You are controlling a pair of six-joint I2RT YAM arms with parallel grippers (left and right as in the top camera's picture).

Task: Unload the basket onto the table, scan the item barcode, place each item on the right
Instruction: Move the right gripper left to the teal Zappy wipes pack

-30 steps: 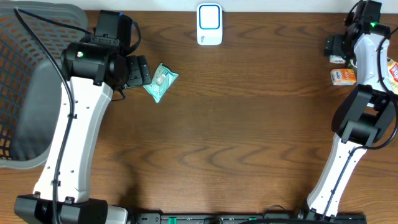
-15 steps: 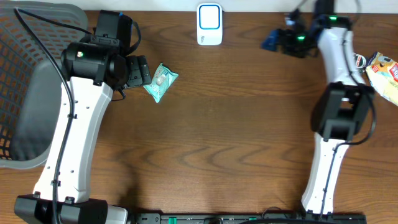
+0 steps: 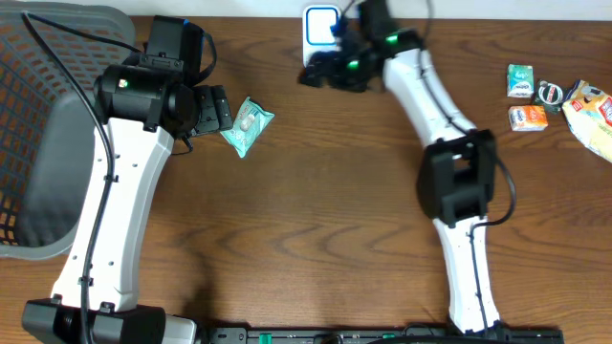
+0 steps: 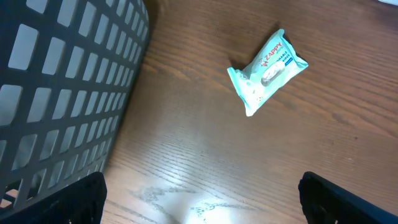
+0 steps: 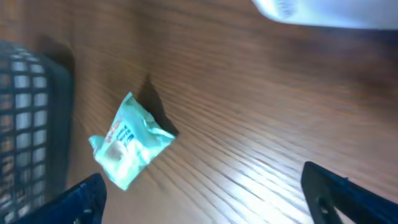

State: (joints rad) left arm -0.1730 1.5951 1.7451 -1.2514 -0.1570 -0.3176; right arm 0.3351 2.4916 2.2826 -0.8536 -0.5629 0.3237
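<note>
1. Jaws on both arms stand wide apart and hold nothing. In each wrist view only their dark tips show at the lower corners, with bare bench between them.
2. Of the two, the left jaws hang just beside the teal wipes packet, which lies flat on the bench, touched by neither arm.
3. Farther back, the right jaws hover at the bench's far edge, overlapping the white-and-blue scanner. Their camera looks across at the packet, though that view is blurred.
4. Since the packet rests between the grey basket and the scanner, the pick-up seems not yet made. No barcode shows on its upper face, so it likely needs turning toward the scanner.
5. Other small packs lie well apart at the right edge, probably waiting their turn.
</note>
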